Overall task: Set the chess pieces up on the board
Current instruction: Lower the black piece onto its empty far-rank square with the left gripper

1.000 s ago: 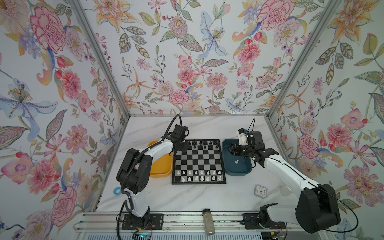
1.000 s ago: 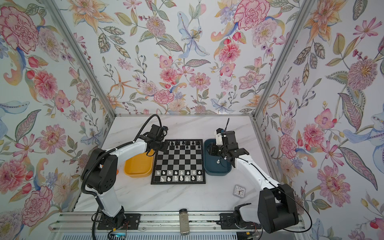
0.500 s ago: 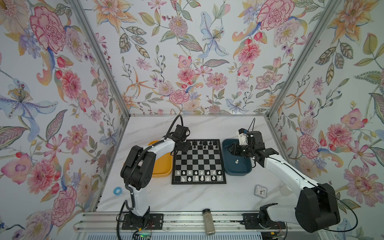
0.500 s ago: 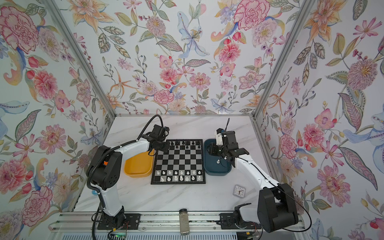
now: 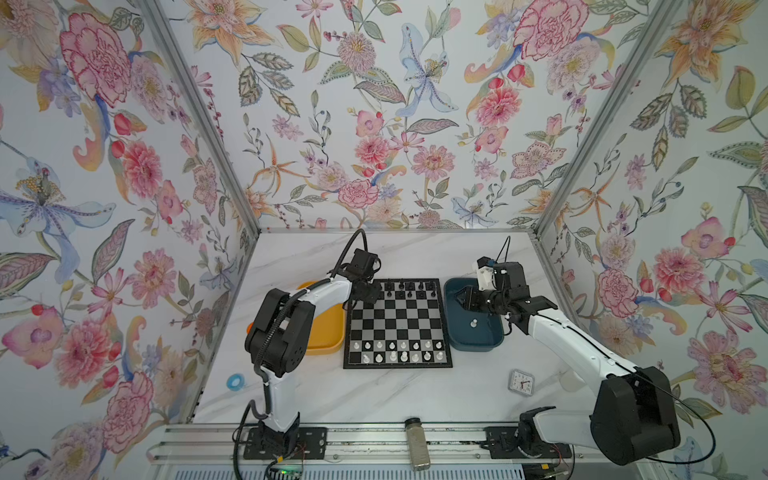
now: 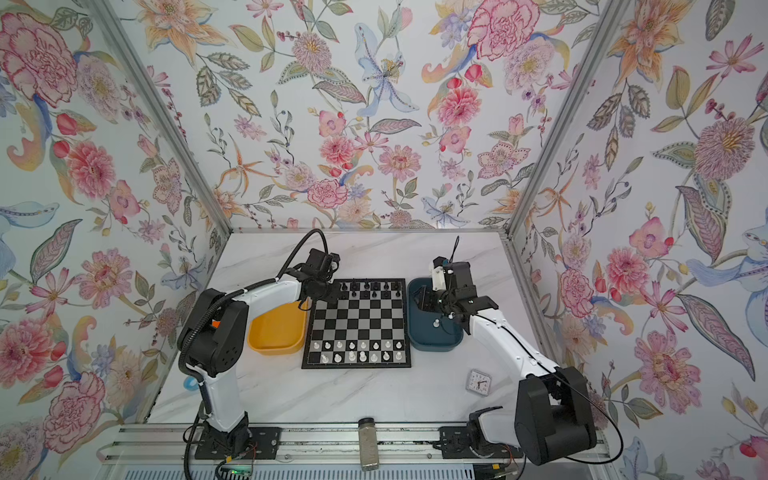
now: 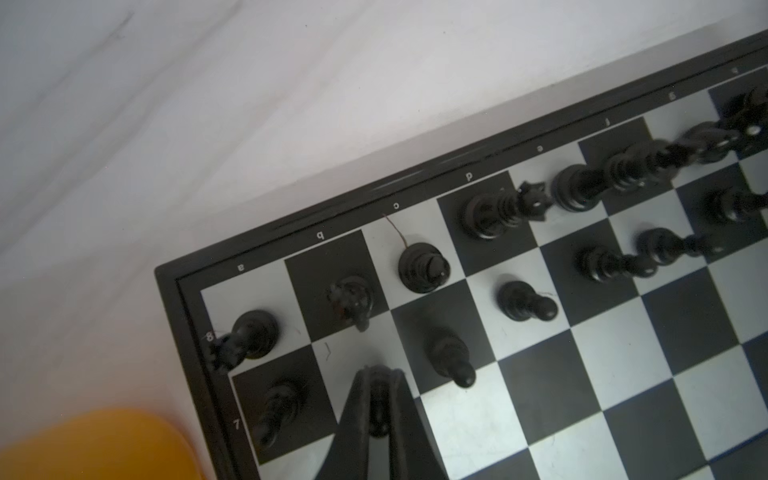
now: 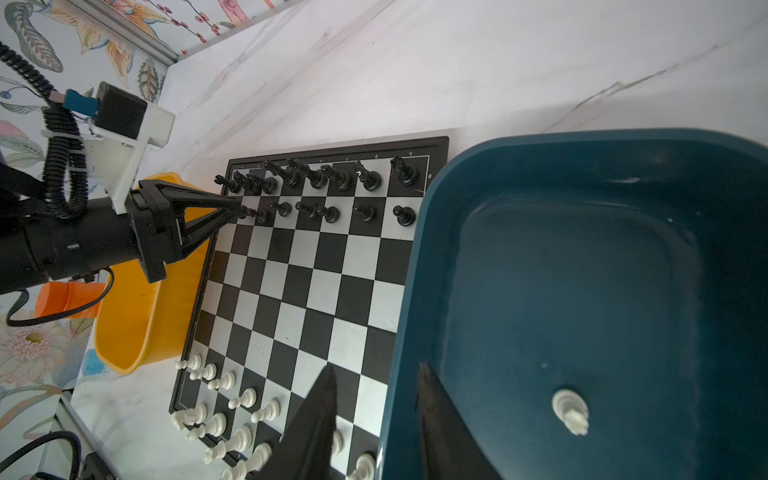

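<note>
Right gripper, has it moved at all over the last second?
No. The right gripper still hangs over the dark blue tray's far end, just right of the board, same as before.

Top pair: mounted high at the front, facing down and toward the back wall [image 5: 374,124]; far off, whole table [image 5: 374,399] in both top views, nearly alike.
Left wrist: very close, steeply down on the far-left corner of the board [image 7: 552,386].
Right wrist: low over the blue tray [image 8: 582,270], facing across the board to the yellow tray [image 8: 124,324].
Wrist views share the rows of black pieces [image 7: 424,268].
</note>
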Controlling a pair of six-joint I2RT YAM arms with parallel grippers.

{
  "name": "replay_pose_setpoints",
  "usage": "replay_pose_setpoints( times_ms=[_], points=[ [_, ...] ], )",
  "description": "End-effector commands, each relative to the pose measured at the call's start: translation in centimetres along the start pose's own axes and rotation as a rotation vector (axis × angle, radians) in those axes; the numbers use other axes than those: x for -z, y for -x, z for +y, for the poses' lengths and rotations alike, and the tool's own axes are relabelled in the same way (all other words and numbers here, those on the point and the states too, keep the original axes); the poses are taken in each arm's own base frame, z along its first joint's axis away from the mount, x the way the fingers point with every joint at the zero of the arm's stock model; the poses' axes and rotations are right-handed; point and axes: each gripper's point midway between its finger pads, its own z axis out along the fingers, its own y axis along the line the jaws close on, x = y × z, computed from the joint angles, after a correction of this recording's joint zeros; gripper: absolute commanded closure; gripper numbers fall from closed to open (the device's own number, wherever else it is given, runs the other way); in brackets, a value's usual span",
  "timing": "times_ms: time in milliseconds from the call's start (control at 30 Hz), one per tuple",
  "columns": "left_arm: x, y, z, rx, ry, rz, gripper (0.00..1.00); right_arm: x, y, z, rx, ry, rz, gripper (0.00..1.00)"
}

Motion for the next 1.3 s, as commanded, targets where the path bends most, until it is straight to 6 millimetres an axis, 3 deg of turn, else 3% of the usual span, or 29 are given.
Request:
replay_pose_setpoints(
  times_ms=[0,833,1267],
  points=[
    [-0.34,0.05,0.10,-0.013,0.025,0.013,1.00,-0.34,-0.27,-0.26,-0.014,0.009,0.005,0.66],
    [-0.90,-0.36,0.13,-0.016,0.029,0.042,1.00,-0.50,-0.42,-0.41,-0.017,0.007,0.010,0.66],
    [-0.73,-0.43,0.09,-0.021,0.031,0.044,0.79,-0.46,-0.42,-0.37,-0.018,0.009,0.009,0.66]
  ],
)
